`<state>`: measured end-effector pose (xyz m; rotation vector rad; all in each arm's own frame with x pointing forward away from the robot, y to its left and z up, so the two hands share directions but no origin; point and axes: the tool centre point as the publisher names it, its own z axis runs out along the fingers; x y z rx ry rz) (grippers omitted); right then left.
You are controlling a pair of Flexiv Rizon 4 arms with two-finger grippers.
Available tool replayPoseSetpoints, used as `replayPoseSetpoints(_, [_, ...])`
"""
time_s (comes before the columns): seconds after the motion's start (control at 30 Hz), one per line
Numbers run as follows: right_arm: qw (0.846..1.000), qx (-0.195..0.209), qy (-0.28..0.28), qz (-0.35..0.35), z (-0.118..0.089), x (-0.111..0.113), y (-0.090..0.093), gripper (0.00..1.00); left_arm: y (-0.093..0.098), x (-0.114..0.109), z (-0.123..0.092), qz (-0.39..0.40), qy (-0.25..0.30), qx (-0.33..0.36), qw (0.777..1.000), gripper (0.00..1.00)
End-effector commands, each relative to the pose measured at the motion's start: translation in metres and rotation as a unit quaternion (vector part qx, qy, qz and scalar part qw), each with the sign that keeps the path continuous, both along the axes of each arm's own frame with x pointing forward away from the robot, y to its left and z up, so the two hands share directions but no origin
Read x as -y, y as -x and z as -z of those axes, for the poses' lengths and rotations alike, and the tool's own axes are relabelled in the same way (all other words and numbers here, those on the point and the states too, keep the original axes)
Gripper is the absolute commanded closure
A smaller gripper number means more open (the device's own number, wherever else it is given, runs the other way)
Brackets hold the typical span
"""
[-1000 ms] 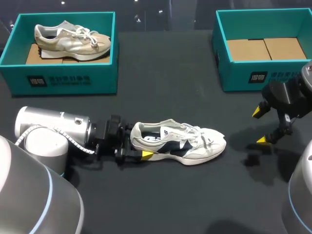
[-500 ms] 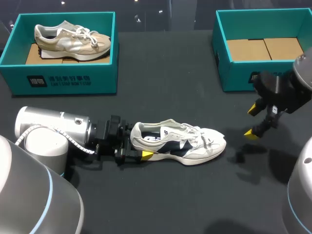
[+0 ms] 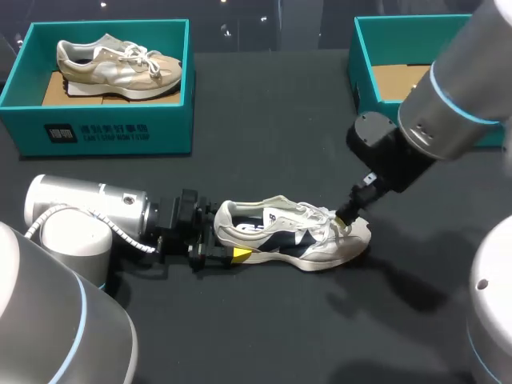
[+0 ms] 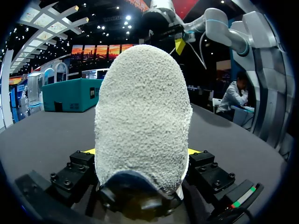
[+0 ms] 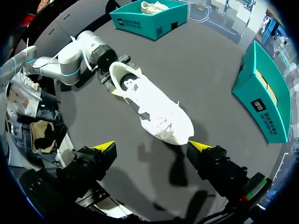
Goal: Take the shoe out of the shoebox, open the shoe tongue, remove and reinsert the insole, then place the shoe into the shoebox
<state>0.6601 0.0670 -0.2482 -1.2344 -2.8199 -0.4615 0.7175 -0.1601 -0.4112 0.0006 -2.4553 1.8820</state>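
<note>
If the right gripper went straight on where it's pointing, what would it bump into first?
Most likely the toe of the white shoe. The right gripper, open, points down with the toe ahead between its fingers. Depth is unclear, so it might just meet the table beside it.

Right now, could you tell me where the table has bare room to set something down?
Bare table lies between the left shoebox and the right shoebox, and along the near edge in front of the white shoe. Around that shoe it is crowded: left gripper on its heel, right gripper open over its toe.
</note>
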Motion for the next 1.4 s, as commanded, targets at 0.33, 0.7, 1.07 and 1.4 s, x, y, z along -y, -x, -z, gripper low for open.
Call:
replayPoseSetpoints(0.33, [0.995,-0.006,0.068,0.076,0.009,-0.031,-0.006,0.0,0.001,0.0,0.0,-0.001,0.0,0.0,1.0,1.0])
replayPoseSetpoints(0.7, [0.975,-0.048,0.121,0.178,0.019,-0.093,-0.012,0.0,0.001,0.0,0.0,-0.001,0.0,0.0,1.0,1.0])
replayPoseSetpoints(1.07, [0.978,-0.032,0.095,0.185,0.02,-0.111,-0.012,0.0,0.001,0.0,0.0,-0.001,0.0,0.0,1.0,1.0])
replayPoseSetpoints(1.4, [0.947,-0.033,0.178,0.265,0.028,-0.13,-0.018,0.0,0.001,0.0,0.0,-0.001,0.0,0.0,1.0,1.0])
